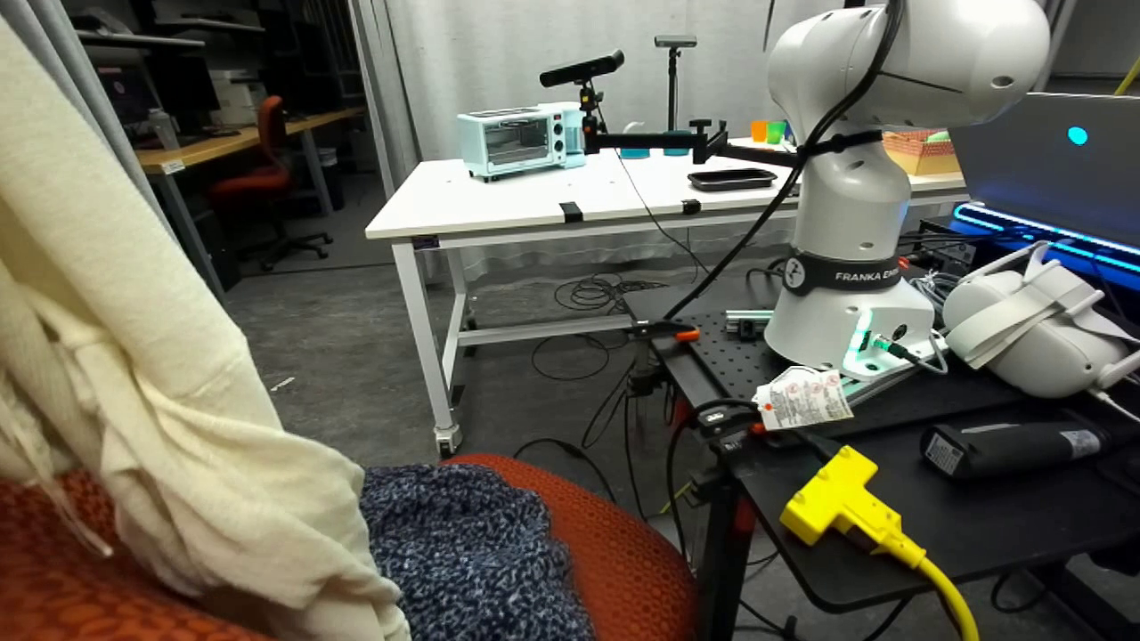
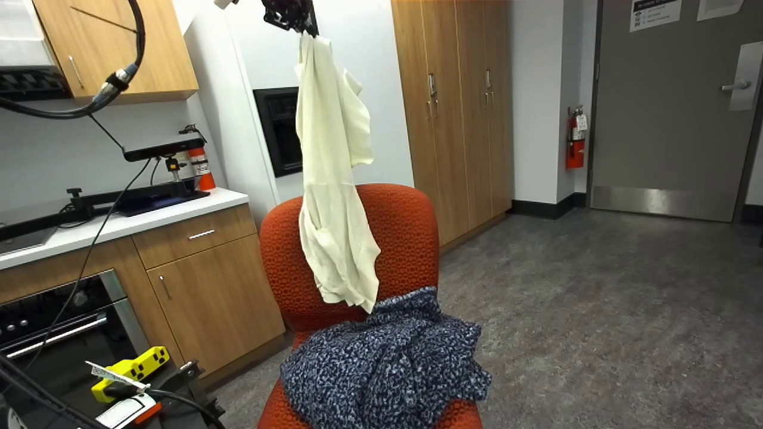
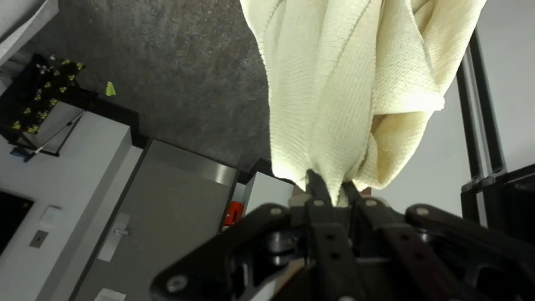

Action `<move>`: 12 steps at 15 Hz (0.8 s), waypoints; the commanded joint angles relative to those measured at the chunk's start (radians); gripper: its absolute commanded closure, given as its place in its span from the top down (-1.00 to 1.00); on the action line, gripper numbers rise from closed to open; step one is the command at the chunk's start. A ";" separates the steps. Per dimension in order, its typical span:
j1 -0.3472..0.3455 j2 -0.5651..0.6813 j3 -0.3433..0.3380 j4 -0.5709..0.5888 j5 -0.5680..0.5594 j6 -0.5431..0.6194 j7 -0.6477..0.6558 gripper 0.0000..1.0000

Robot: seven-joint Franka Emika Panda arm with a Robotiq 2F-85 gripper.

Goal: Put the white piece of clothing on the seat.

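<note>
The white piece of clothing hangs long and folded in both exterior views. My gripper is shut on its upper end, high above the red-orange seat. In the wrist view the fingers pinch a fold of the white cloth. The cloth's lower end hangs in front of the backrest, at the upper edge of the dark garment; I cannot tell whether they touch. The seat also shows at the bottom of an exterior view, where the gripper is out of view.
A dark blue-grey knit garment covers much of the seat cushion and also shows in an exterior view. A black robot table with a yellow power plug stands beside the seat. A white table stands behind.
</note>
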 commanded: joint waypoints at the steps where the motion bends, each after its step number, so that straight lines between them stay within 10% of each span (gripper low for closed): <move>1: -0.050 -0.121 0.033 -0.028 -0.045 -0.048 0.029 -0.95; 12: -0.171 -0.308 0.065 -0.022 -0.050 -0.124 0.029 -0.95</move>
